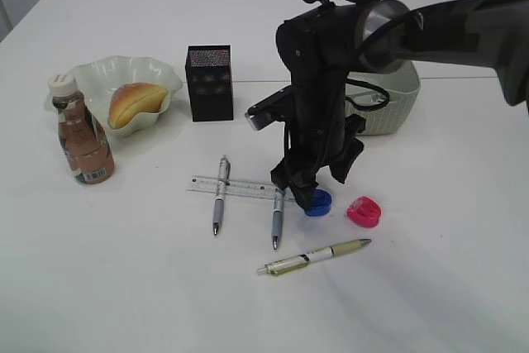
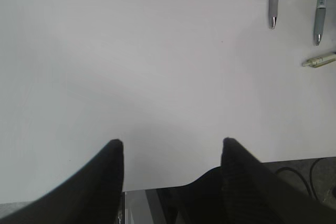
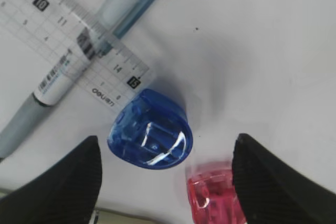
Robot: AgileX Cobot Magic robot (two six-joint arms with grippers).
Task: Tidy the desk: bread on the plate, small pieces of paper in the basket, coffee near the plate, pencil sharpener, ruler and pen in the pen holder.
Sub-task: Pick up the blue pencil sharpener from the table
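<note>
On the white table (image 1: 99, 287): 3 pens, 1 clear ruler (image 1: 235, 187), 2 pencil sharpeners, 1 coffee bottle (image 1: 81, 131), 1 bread roll (image 1: 135, 102) on a wavy plate (image 1: 99, 72), 1 black mesh pen holder (image 1: 208, 82), 1 pale basket (image 1: 395, 109). 2 blue-grey pens (image 1: 219, 194) cross the ruler; a yellow-green pen (image 1: 314, 256) lies nearer the camera. Right gripper (image 3: 165, 174) wide open, empty, over the blue sharpener (image 3: 150, 131), w/ the pink sharpener (image 3: 214, 195) beside it. Left gripper (image 2: 172, 156) also spread, holding nothing, above bare tabletop.
</note>
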